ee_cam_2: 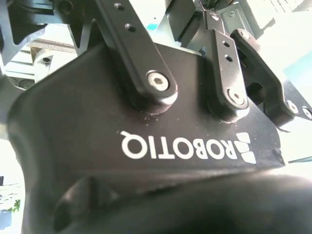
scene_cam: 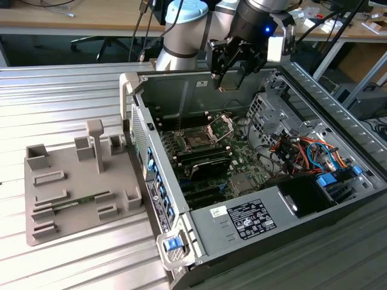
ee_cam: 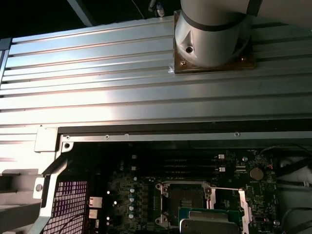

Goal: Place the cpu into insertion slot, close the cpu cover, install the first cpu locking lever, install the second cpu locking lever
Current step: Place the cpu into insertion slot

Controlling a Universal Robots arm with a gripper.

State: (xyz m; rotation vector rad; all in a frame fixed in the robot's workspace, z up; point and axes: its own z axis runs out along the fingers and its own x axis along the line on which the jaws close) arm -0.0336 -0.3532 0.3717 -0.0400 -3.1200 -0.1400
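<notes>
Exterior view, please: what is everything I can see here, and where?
table: one, silver, ribbed, under everything.
computer case: one, grey, open, on the table.
tray: one, grey, exterior view's left of the case.
socket: one, black, empty, inside the case.
socket cover: one, silver, raised beside the socket.
cables: several, orange and blue, inside the case.
chip: one, silver-topped, in the gripper.
arm: one, pale grey, behind the case.
gripper: one, black, above the case, holding the chip.

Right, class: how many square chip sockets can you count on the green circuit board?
1. The socket sits mid-board inside the open case, its hinged metal cover raised beside it. Another could lie hidden under other parts.
</notes>
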